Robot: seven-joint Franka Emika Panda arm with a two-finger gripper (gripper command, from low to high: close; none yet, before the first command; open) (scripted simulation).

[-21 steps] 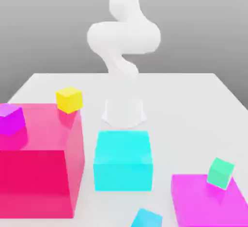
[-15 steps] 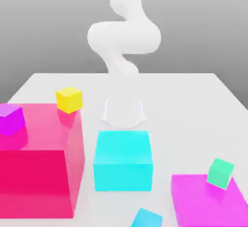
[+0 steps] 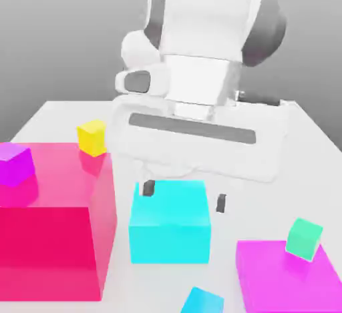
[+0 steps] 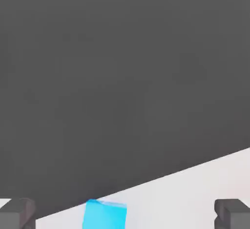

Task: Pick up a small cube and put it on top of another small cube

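Note:
The small sky-blue cube (image 3: pixel 202 301) lies on the white table at the front edge of the exterior view, and it also sits on the table in the hand view (image 4: pixel 104 214). The small yellow cube (image 3: pixel 92 137) rests on the far corner of the big pink-red block (image 3: pixel 53 225). My gripper (image 3: pixel 185 195) hangs open above the large cyan block (image 3: pixel 170 228), its dark fingertips (image 3: pixel 149 188) wide apart with nothing between them. It is well above and behind the blue cube. In the hand view the gripper (image 4: pixel 124 214) has both fingertips (image 4: pixel 17 213) at the frame's edges.
A small magenta-purple cube (image 3: pixel 15 163) sits on the pink-red block toward the exterior view's left. A small green cube (image 3: pixel 304 238) stands tilted on a flat magenta block (image 3: pixel 280 278) at the exterior view's right. The white table (image 3: pixel 294 151) stretches behind them.
The hand has swung into the exterior view, large and in front of the arm's base, above the cyan block. None of the cubes has moved.

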